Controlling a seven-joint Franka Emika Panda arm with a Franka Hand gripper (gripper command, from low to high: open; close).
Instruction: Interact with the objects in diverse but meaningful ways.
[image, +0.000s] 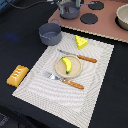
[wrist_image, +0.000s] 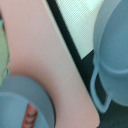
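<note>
Hovering at the exterior view's top edge, the gripper (image: 69, 7) is sitting above the pink board (image: 107, 25) (fingers open). Nearby, the grey pot (image: 50, 33) is standing beside the woven mat (image: 95, 75), where the cheese wedge (image: 80, 41) is lying, and the banana (image: 67, 64) is resting on the plate (image: 58, 70).

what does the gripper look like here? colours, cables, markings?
Only the pale grey, blocky gripper shows, cut off at the exterior view's top edge. It is too blurred to make out markings or cables. The wrist view shows none of it.
</note>
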